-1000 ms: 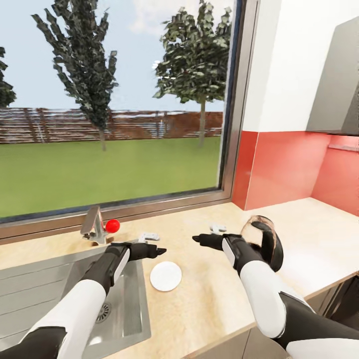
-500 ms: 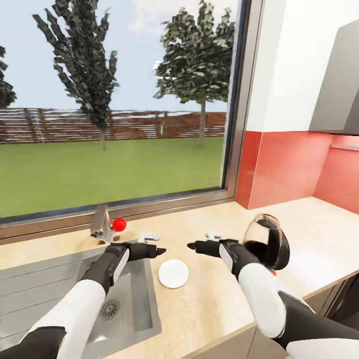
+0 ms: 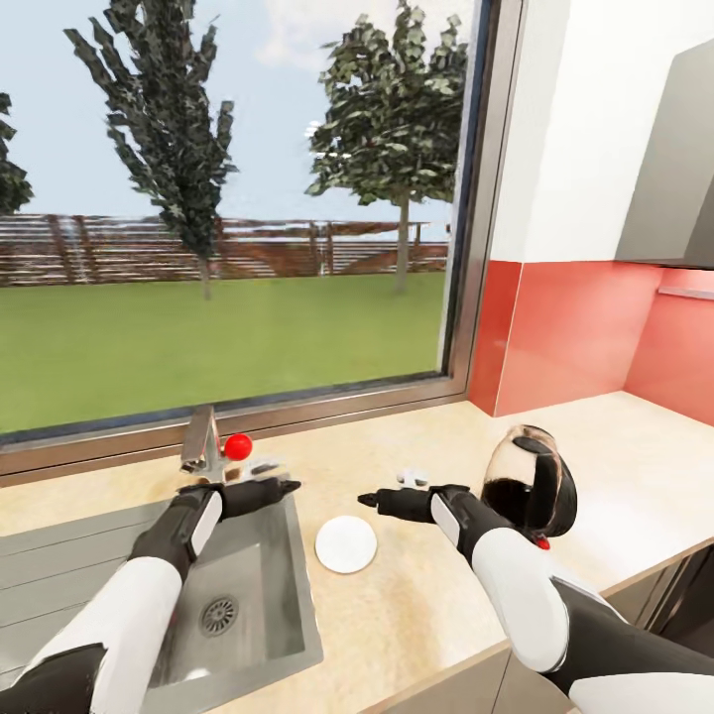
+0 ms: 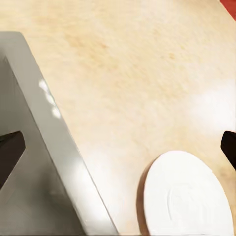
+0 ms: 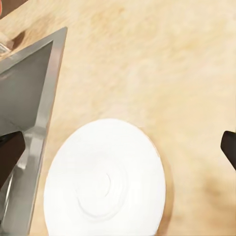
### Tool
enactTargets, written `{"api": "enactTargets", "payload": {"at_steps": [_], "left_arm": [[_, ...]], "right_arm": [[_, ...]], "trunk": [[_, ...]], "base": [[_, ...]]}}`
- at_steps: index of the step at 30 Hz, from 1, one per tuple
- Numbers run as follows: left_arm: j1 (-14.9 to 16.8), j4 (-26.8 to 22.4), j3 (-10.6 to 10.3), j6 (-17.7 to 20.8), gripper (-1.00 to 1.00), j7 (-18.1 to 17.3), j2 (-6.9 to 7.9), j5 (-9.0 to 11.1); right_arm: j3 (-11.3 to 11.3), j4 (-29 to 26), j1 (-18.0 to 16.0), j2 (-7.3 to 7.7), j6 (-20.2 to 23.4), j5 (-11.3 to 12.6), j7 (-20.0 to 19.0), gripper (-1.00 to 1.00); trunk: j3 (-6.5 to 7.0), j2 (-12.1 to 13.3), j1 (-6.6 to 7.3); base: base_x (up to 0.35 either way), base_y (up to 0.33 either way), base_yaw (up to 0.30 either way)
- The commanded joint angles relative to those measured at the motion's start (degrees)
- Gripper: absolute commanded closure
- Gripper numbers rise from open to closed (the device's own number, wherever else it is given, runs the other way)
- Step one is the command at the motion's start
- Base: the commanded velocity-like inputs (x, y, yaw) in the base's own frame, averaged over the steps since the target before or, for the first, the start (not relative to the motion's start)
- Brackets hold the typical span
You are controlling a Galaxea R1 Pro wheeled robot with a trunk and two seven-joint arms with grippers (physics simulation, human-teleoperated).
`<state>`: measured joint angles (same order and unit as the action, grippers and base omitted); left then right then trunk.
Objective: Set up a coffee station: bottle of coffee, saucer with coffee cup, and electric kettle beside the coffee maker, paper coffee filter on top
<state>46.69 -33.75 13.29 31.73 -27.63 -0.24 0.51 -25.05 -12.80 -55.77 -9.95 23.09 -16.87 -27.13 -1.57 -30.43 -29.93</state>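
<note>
The white saucer [image 3: 345,543] lies flat on the kitchen countertop [image 3: 426,605], just right of the sink; it also appears in the wrist views [image 4: 189,196] [image 5: 105,182]. The glass electric kettle [image 3: 531,491] with its black handle stands to the right of my right forearm. My right gripper [image 3: 365,500] hovers open just above and behind the saucer [image 5: 118,147]. Left of the saucer, my left gripper [image 3: 288,486] is open over the sink's back corner [image 4: 118,150]. Both are empty. The coffee maker, bottle of coffee, kitchen shelf, paper coffee filter and coffee cup are out of view.
A steel sink [image 3: 233,605] is set into the counter at the left, with a faucet [image 3: 201,448] and a red knob [image 3: 236,446] behind it. Two small white-grey parts of my grippers show towards the window. A red backsplash [image 3: 565,337] closes the right side.
The view shifted at first. Since then my left gripper has drawn back to the left over the sink, and my right gripper has moved left, nearer the saucer. Saucer and kettle stayed put.
</note>
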Motion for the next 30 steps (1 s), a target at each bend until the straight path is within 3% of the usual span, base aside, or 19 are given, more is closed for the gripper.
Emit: {"api": "enactTargets", "payload": {"at_steps": [1, 9, 17, 21, 30], "left_arm": [[0.1, 0.0, 0.9, 1.6, -1.0, -0.5, 0.36, 0.5], [0.2, -0.1, 2.1, 4.9, -1.0, -1.2, 0.84, 2.6], [0.2, 0.0, 2.2, 5.1, -1.0, -1.2, 0.46, 2.8], [0.2, 0.0, 2.1, 5.1, -1.0, -1.2, 0.32, 2.8], [0.1, 2.5, 2.2, 5.1, -1.0, -1.1, 0.23, 2.8]], "right_arm": [[-0.5, 0.1, 0.0, -0.05, 0.4, -0.2, -0.3, -1.0], [-0.5, 3.1, 0.0, -0.05, 0.4, 2.9, -0.3, -1.0], [-0.5, 3.5, 0.0, -0.05, 1.2, 3.4, -0.3, -1.0], [-0.5, 3.5, 0.0, -0.05, 4.5, 3.5, -0.3, -1.0], [-0.5, 3.5, 0.0, -0.05, 6.5, 3.4, -0.3, -1.0]], "trunk": [[-0.13, -0.1, -0.03], [-0.13, -0.1, -0.03], [-0.13, -0.1, -0.03], [-0.13, -0.1, -0.03], [-0.13, -0.1, -0.03]], "base": [[0.0, 0.0, 0.0], [0.0, 0.0, 0.0], [0.0, 0.0, 0.0], [0.024, 0.0, 0.0], [0.177, 0.0, -0.027]]}}
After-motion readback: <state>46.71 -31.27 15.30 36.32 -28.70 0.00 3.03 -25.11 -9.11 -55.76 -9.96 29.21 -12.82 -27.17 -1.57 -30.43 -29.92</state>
